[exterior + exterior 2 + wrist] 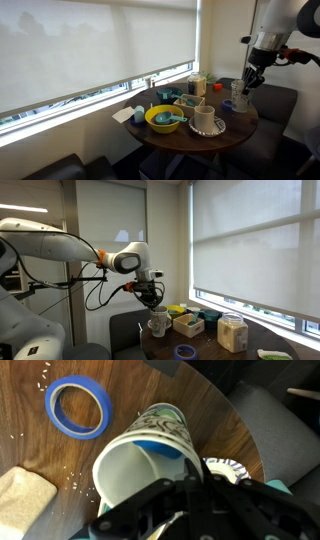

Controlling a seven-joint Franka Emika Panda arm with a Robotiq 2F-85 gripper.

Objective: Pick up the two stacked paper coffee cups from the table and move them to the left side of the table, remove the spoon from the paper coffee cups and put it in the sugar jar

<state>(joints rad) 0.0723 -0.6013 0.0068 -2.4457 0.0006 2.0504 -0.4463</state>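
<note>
Your arm bends down over the tabletop (235,125) edge, the tool (244,90) clamped on the rim of the two stacked paper coffee cups (135,460), whose white inside only the wrist view shows, near a blue tape roll (78,408)

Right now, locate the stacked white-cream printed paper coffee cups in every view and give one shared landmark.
Exterior view: the stacked paper cups are at the right edge of the round dark-brown wooden table, under the black gripper.
Exterior view: the cups are low, left of centre, under the gripper.
Wrist view: the cups fill the centre, seen from above.
Shared landmark: the gripper, directly over them in every view.
</note>
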